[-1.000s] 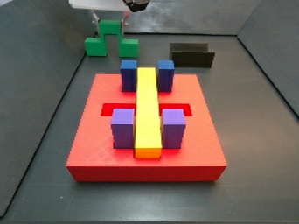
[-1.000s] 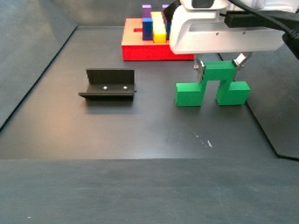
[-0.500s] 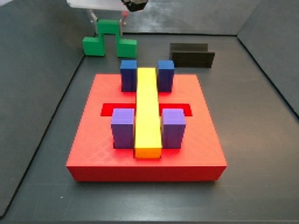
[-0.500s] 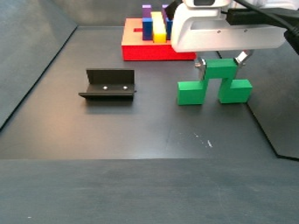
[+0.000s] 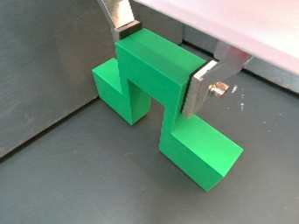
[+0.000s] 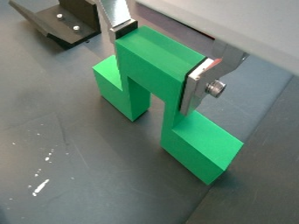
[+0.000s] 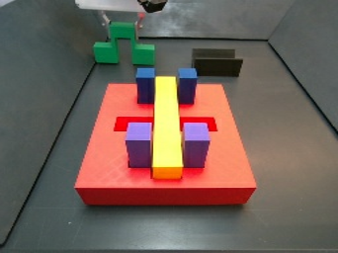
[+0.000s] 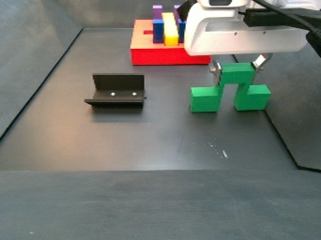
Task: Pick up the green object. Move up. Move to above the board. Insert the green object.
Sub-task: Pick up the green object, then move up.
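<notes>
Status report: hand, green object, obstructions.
Hand shut on green object's raised middle cube. Object's side cubes on or near the floor, away from board. Nothing between object and board.

Even, soft lighting — faint shadows, sharp focus, mild sheen on dark floor (image 8: 150,178), gripper (image 5: 163,54) blur-free

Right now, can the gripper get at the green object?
Probably yes: the gripper already straddles the green object's raised middle cube, finger plates against both sides, and nothing stands between them.
</notes>
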You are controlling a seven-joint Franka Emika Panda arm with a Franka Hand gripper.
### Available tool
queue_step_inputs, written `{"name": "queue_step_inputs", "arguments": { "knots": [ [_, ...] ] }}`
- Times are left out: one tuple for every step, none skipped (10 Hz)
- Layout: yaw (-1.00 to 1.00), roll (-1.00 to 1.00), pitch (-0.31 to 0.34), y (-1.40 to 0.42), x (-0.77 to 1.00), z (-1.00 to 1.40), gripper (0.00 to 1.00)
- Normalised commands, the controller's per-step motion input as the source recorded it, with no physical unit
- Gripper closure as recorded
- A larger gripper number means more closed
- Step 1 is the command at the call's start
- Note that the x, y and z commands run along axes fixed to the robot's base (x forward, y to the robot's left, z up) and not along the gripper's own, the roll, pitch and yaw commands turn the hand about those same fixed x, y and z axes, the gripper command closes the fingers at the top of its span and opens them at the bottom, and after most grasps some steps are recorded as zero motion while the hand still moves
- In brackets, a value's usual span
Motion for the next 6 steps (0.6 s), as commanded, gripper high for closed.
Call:
{"name": "queue_step_inputs", "arguments": {
  "knots": [
    [0.00, 0.00, 0.000, 0.00, 0.00, 0.00, 1.00],
    [0.00, 0.00, 0.000, 0.00, 0.00, 0.00, 1.00],
    [0.00, 0.00, 0.000, 0.00, 0.00, 0.00, 1.00],
    [0.00, 0.00, 0.000, 0.00, 0.00, 0.00, 1.00],
    [0.00, 0.00, 0.000, 0.00, 0.00, 0.00, 1.00],
    [0.00, 0.00, 0.000, 0.00, 0.00, 0.83, 1.00]
  ]
}}
